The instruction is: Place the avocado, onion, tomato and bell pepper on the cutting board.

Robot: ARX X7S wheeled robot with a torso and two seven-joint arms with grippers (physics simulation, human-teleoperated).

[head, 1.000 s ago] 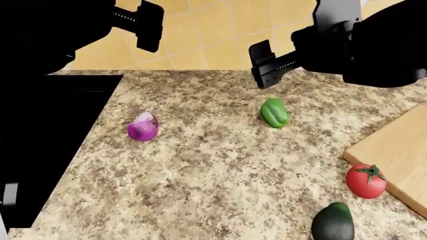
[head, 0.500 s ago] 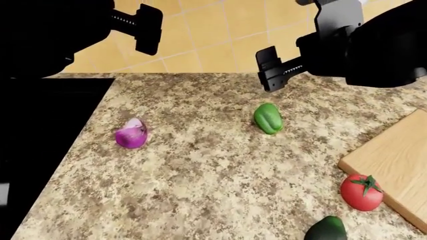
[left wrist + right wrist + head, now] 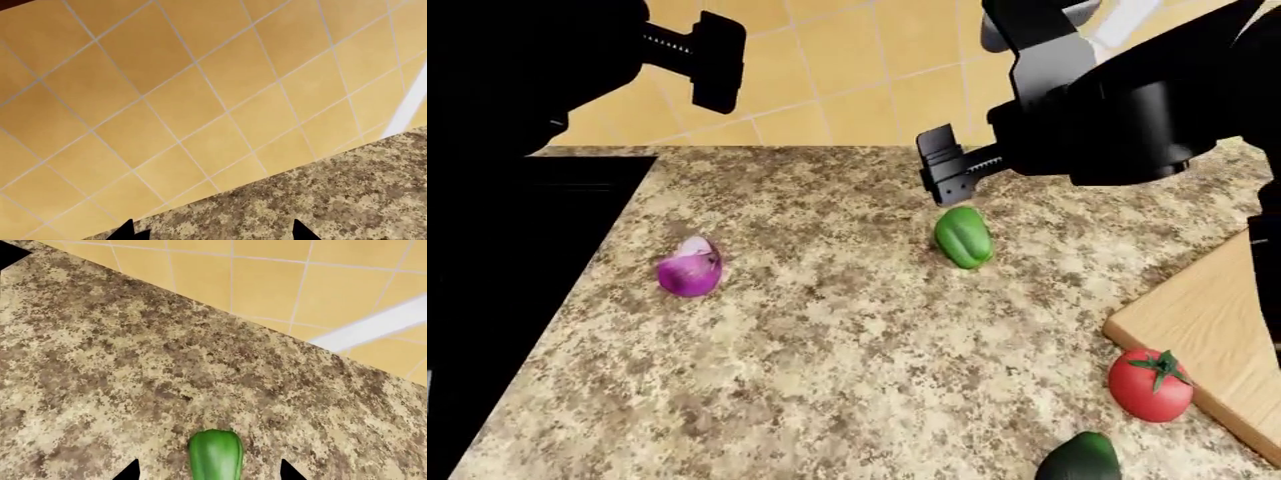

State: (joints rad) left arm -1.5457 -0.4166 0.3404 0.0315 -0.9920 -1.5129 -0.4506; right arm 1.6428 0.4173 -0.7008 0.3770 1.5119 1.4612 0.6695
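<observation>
The speckled granite worktop (image 3: 827, 350) carries everything, and none of the four vegetables lies fully on the cutting board (image 3: 1214, 320), which sits at the worktop's right edge with only its near-left corner in the head view. The tomato (image 3: 1150, 385) sits at that corner, touching or just overlapping the board's edge; which, I cannot tell. The avocado (image 3: 1078, 458) lies at the worktop's front edge, near the tomato. The onion (image 3: 689, 270) rests well apart from them, toward the left edge.

The step in hand looks to be the first pick, aimed at the bell pepper (image 3: 962, 237), which lies toward the back of the worktop, about midway along it. The right pincer (image 3: 950, 172) hangs just behind and above the pepper, released: in the right wrist view its two fingertips (image 3: 128, 471) stand wide apart with the pepper between them and nothing gripped. The pepper lies on its side, its long axis running roughly front to back with a slight slant, in line with the wrist camera's view, so the jaws straddle its narrow width.

The next move likely calls for lowering straight down until the fingertips flank the pepper, then closing.

The left pincer (image 3: 713, 60) hovers over the back-left corner, released and empty, its tips (image 3: 127, 231) apart.
</observation>
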